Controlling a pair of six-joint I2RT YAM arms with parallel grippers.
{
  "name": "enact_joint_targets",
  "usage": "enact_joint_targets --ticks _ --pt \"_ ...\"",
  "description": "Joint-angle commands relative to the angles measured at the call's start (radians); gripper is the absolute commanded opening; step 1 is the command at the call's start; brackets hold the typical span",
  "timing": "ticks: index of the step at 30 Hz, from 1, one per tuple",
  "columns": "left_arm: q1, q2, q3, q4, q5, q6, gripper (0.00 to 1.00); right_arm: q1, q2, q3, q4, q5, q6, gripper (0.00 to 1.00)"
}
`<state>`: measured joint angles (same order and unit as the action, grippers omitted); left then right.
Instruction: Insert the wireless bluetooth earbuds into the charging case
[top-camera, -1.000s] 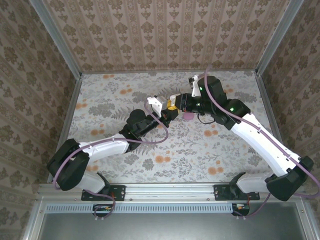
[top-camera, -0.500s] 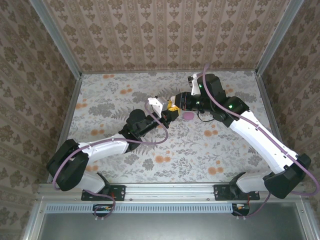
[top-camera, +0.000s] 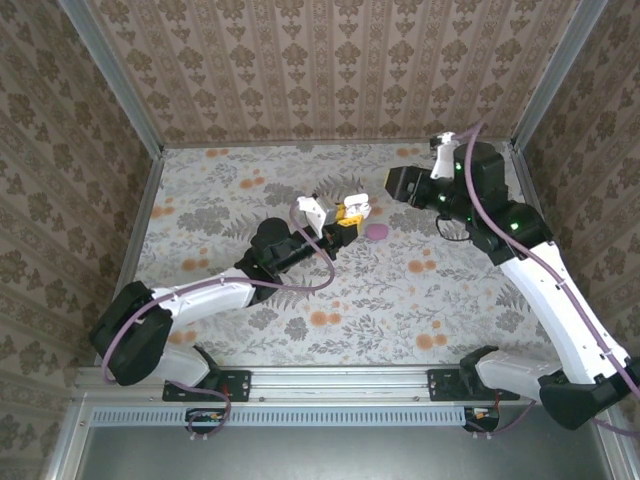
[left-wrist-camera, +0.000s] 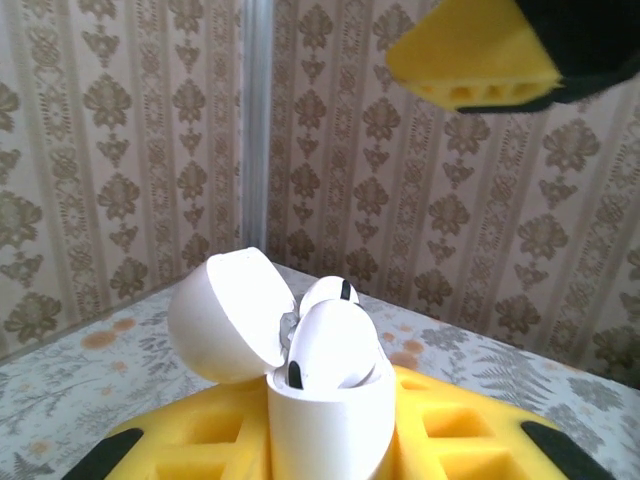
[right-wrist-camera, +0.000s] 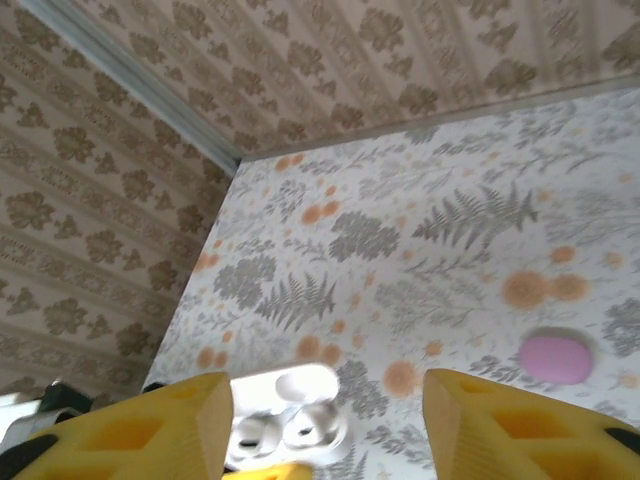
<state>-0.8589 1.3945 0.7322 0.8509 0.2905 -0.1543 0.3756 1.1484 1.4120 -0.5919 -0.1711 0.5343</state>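
We list one open case (left-wrist-camera: 330, 430), earbuds (left-wrist-camera: 335, 345) aboard, pinched by left gripper (top-camera: 344, 222), ahead of right gripper's (right-wrist-camera: 327, 405) spread fingers.

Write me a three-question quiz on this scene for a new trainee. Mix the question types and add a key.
1. True or false: the white charging case clamped in the left gripper has its lid shut.
2. Where does the pink piece lie? A) on the table; B) inside the case; C) on top of the case lid.
3. Fill in the blank: ___ white earbuds sit in the case.

Key: 1) False, the lid is swung open. 2) A. 3) Two.
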Motion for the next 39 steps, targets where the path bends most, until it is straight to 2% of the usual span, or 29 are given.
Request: enact_joint_targets --ticks 1,6,11,14,20,39 --pt "0.013 -0.035 0.063 -0.052 0.138 0.056 0.28 -0.058 0.007 -0.016 -0.055 -0.096 -0.025 0.58" --pt "0.014 -0.052 0.104 -0.148 0.222 0.106 0.28 -0.151 0.07 0.007 -0.096 -0.292 0.002 0.61" --pt "0.014 -0.063 0.15 -0.266 0.278 0.163 0.28 -0.165 0.123 0.019 -0.075 -0.41 0.036 0.61" --pt "0.013 -0.062 0.159 -0.279 0.284 0.173 0.28 -0.165 0.155 0.021 -0.045 -0.487 0.063 0.61" --pt "0.012 -0.065 0.168 -0.286 0.28 0.178 0.28 -0.159 0.172 0.028 -0.014 -0.543 0.078 0.61" --pt "0.012 -0.057 0.16 -0.225 0.231 0.157 0.28 -0.121 0.28 0.019 -0.155 -0.665 -0.045 0.56"
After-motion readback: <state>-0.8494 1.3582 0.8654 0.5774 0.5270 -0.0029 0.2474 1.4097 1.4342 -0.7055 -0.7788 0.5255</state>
